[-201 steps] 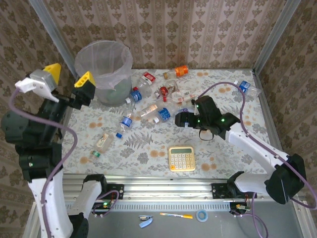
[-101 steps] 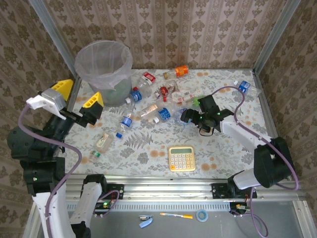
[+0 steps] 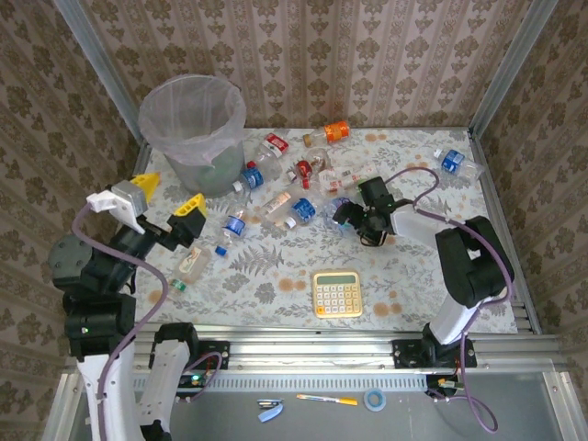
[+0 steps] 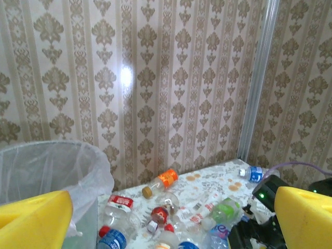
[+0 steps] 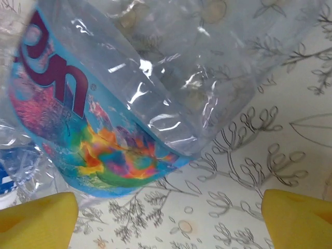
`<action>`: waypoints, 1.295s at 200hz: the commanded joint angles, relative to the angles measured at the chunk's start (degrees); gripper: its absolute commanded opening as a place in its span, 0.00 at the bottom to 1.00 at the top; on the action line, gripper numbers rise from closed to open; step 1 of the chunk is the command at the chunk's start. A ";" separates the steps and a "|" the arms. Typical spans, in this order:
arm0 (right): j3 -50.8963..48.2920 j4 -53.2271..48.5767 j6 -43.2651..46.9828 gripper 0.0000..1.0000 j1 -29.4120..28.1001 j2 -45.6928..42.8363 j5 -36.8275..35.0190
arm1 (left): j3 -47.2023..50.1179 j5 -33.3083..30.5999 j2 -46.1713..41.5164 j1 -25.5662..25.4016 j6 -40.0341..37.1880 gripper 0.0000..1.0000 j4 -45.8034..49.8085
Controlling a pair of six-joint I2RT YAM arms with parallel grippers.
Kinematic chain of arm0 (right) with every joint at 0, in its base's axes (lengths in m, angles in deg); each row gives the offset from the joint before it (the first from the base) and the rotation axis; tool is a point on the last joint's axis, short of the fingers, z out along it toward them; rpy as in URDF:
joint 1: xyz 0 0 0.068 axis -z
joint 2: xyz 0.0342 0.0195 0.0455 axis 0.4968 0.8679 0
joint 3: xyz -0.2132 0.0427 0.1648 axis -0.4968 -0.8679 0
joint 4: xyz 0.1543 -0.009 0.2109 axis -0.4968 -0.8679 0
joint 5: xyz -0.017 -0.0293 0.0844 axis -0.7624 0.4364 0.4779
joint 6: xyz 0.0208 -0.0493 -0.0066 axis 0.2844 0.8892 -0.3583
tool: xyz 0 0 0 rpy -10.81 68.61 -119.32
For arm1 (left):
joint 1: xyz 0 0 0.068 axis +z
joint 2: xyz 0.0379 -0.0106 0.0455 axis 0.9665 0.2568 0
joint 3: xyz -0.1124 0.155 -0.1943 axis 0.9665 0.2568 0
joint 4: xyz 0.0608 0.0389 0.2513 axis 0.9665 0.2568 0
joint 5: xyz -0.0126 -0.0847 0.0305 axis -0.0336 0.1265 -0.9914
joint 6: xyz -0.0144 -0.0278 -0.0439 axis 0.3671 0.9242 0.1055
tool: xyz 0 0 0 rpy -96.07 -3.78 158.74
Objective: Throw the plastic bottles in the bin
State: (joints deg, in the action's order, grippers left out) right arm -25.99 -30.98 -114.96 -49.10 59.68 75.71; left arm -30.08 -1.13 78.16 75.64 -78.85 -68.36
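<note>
Bottle point(image 5: 155, 98) is clear, crumpled plastic, wrapped in blue with rainbow print.

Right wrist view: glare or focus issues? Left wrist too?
Right wrist: white glints across the clear plastic bottle with the rainbow label, shot very close; the floral-print table reads sharp. Left wrist: round bright hotspot on the patterned wallpaper, otherwise even light.

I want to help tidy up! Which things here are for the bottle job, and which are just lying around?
For the job: crushed plastic bottles, grey bin.
Just lying around: yellow calculator, pen, roll of tape.
</note>
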 commanded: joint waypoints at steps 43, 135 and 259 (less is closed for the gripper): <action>1.30 7.73 -3.91 0.86 1.06 2.57 1.72 | 5.52 2.05 -1.63 0.14 -2.15 1.00 -0.37; -0.40 4.60 -3.56 1.00 4.24 -2.18 -1.25 | 9.10 2.08 -1.87 -0.06 -2.52 1.00 -1.40; 7.01 2.00 -4.99 0.91 6.24 8.49 1.85 | 10.63 0.64 -0.27 -2.59 -1.92 1.00 -3.25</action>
State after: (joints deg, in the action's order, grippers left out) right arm -19.50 -27.42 -119.18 -43.11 66.72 77.15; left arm -20.52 -0.51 76.72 74.96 -80.73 -68.69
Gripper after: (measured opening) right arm 0.926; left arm 0.997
